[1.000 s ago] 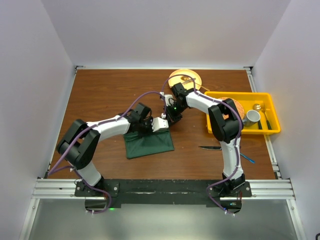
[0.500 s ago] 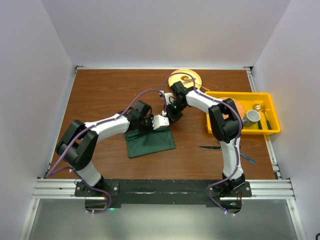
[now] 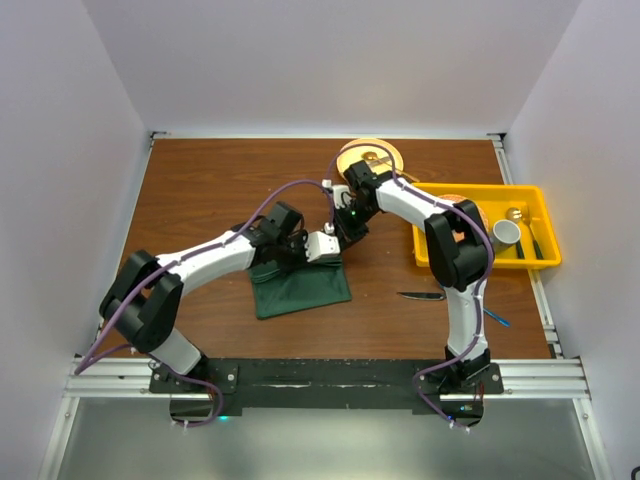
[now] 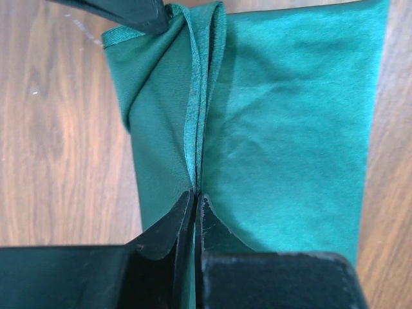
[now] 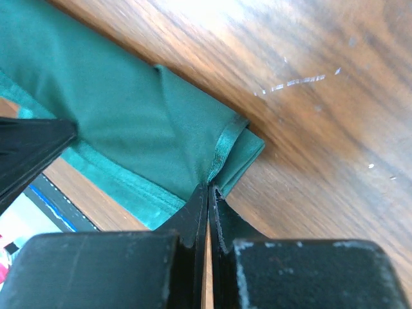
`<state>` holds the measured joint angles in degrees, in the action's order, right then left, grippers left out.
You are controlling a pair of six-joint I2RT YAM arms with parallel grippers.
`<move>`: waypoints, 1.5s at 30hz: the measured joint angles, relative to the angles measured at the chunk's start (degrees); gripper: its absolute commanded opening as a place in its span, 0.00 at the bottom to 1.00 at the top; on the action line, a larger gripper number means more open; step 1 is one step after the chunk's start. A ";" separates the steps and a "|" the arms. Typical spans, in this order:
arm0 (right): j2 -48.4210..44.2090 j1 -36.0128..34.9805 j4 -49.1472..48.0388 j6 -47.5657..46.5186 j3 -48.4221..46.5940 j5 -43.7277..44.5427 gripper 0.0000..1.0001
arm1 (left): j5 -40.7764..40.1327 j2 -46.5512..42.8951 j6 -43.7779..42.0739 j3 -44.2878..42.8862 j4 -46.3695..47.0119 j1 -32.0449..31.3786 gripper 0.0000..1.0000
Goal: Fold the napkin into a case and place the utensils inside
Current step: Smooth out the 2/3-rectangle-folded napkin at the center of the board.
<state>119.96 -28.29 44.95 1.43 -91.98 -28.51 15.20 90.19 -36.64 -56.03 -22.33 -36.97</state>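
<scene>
Brown wood table point(image 3: 200, 190) is filling the top view, white walls point(image 3: 60, 150) round it. You're seeing the napkin point(image 3: 300, 288) lying folded at ctr, both arms meeting at its upper-right corner. The knife point(image 3: 420, 296) and blue fork point(image 3: 494, 318) are lying lower right, well apart from it.

Left wrist: left gripper point(image 4: 195, 196) is pinching a raised fold, jaws tight on cloth.

Right wrist: right gripper point(image 5: 209, 187) is clamping the napkin's corner hem, jaws closed.

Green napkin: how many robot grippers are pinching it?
2. The left gripper pinches a folded edge of the napkin; the right gripper pinches a corner. Both show clearly, none hidden.
</scene>
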 measured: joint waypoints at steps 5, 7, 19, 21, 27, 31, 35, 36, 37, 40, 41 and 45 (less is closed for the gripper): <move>0.24 -0.33 -0.87 0.50 3.78 0.50 0.00 | 0.39 1.07 0.70 2.23 0.66 -1.22 0.00; 0.96 -0.48 -1.51 0.57 4.31 0.57 0.00 | 0.42 2.51 1.03 3.10 1.27 -1.40 0.00; 3.26 -0.42 -1.77 2.67 3.48 -0.55 0.00 | 0.20 4.92 2.60 4.17 4.48 -1.38 0.00; 4.33 -0.37 -0.83 2.99 1.73 -0.66 0.00 | 0.09 5.42 3.39 3.96 5.62 -1.11 0.00; 7.98 -0.11 -0.63 2.95 -5.73 0.48 0.00 | 0.09 8.20 6.10 1.81 9.03 0.33 0.00; 7.96 0.15 -0.85 2.43 -6.14 1.16 0.00 | -0.04 8.44 6.93 1.77 9.99 0.59 0.00; 7.41 0.24 -0.20 1.36 -5.92 2.03 0.00 | -0.17 8.41 7.10 1.88 10.29 0.59 0.00; 7.13 0.24 0.04 1.03 -5.77 2.25 0.00 | -0.22 8.39 7.10 1.90 10.32 0.59 0.00; 6.75 0.24 0.37 0.81 -5.60 2.45 0.00 | -0.26 8.37 7.10 1.92 10.34 0.59 0.00; 5.57 0.24 1.31 0.20 -5.44 2.62 0.00 | -0.37 8.26 7.08 2.05 10.43 0.59 0.00; 5.20 0.24 1.55 0.15 -5.44 2.58 0.00 | -0.42 8.26 7.08 2.05 10.43 0.57 0.00; 4.46 0.22 2.01 0.24 -5.44 2.21 0.00 | -0.46 8.22 7.06 2.08 10.43 0.57 0.00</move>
<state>124.42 -28.08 46.96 1.67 -97.43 -26.30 14.74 98.41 -29.58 -53.95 -11.90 -36.40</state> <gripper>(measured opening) 0.007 0.064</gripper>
